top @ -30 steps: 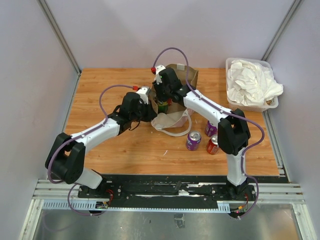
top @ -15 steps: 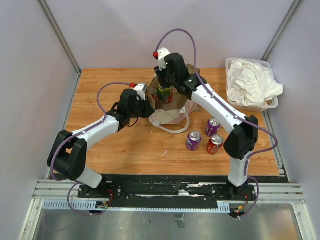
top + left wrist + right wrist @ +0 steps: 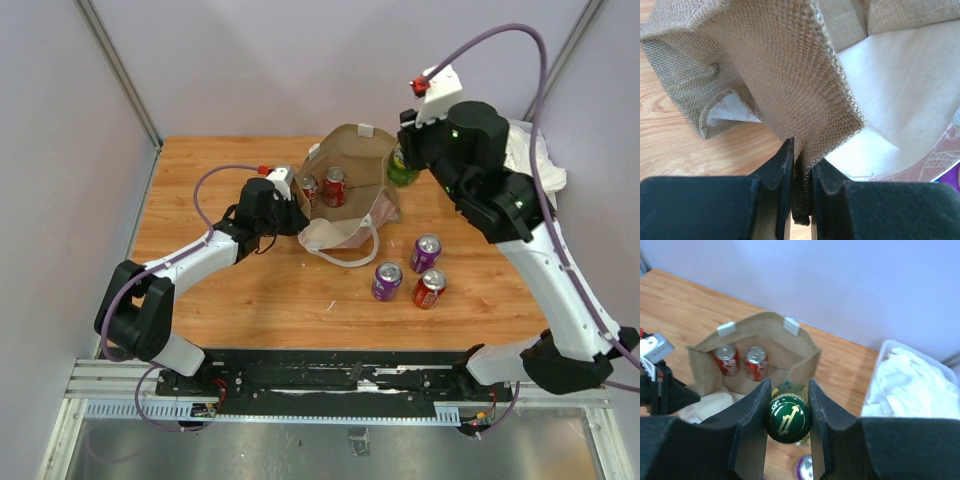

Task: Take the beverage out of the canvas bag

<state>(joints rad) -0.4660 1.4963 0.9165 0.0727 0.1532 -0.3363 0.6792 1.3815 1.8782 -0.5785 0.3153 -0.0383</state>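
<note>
L gripper (image 3: 801, 162) clamped on canvas bag (image 3: 785, 75) rim, apparently to pin it & keep mouth open. R gripper (image 3: 788, 390) closed on green bottle (image 3: 787, 419), held above table (image 3: 200, 290), outside bag, at its right. Two red cans (image 3: 322, 188) sit inside bag

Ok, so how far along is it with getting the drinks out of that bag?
Done: three cans stand on the table beside the bag. In hand: the right gripper is shut on a green drink, raised beside the bag, while the left gripper pinches the bag's rim. Left: two red cans sit inside the bag, and the green drink is not yet set down.
</note>
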